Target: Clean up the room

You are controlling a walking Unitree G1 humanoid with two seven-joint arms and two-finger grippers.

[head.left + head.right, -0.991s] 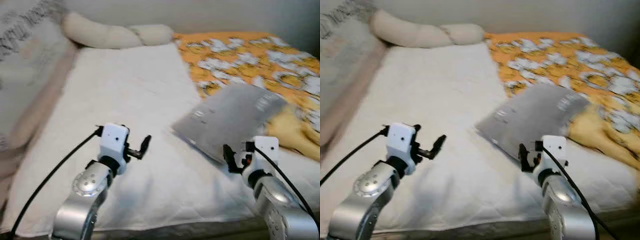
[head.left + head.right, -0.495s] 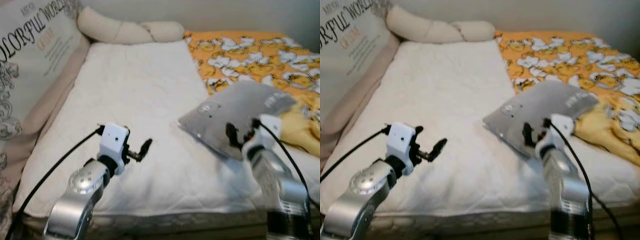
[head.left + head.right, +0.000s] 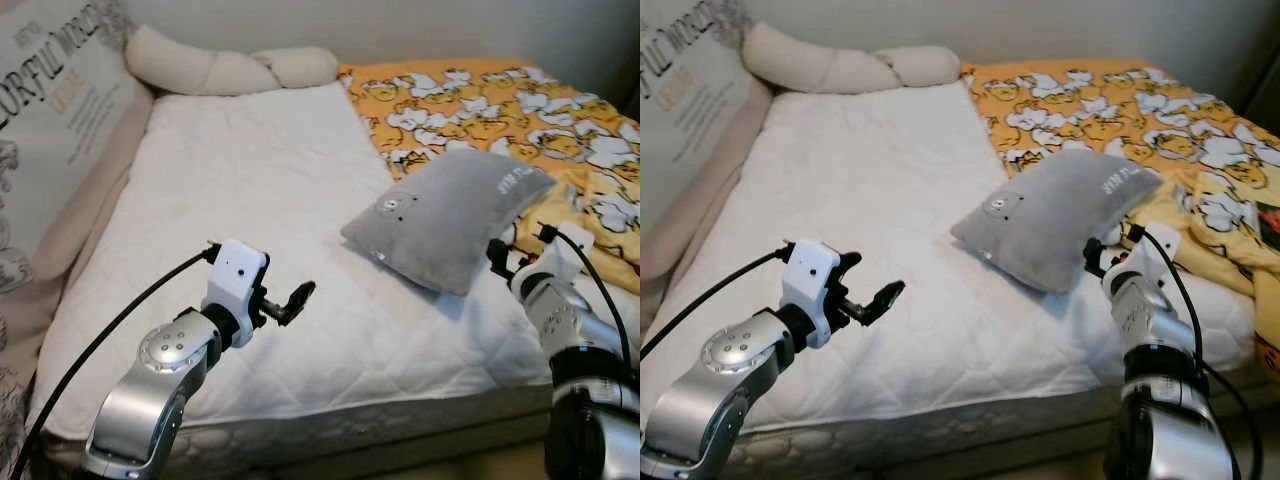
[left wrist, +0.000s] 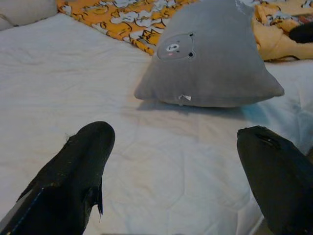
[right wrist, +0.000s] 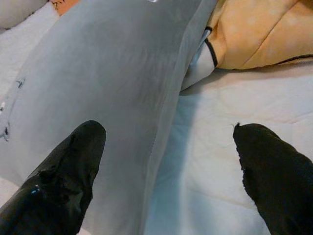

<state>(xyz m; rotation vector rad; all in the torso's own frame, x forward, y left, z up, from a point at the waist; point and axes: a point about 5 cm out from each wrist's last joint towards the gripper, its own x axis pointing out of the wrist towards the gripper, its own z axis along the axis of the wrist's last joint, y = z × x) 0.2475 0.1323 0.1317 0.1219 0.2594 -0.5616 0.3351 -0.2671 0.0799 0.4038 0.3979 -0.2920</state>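
Right gripper [image 5: 166, 169] fingers spread wide beside soft grey square pillow [image 3: 450, 215]; left gripper [image 4: 173, 171] also spread, near pillow over quilted white mattress [image 3: 250, 190].

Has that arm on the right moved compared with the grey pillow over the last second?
Yes. The right end effector has swung from the grey pillow's near corner round to its right edge, beside the yellow duck blanket.

bed: a white quilted mattress cover [image 3: 250, 190] is spreading across it
headboard end: a long cream twisted bolster [image 3: 225, 68] is lying along it
robot's left edge: a large printed cushion [image 3: 50, 130] is leaning there, its lettering partly cut off
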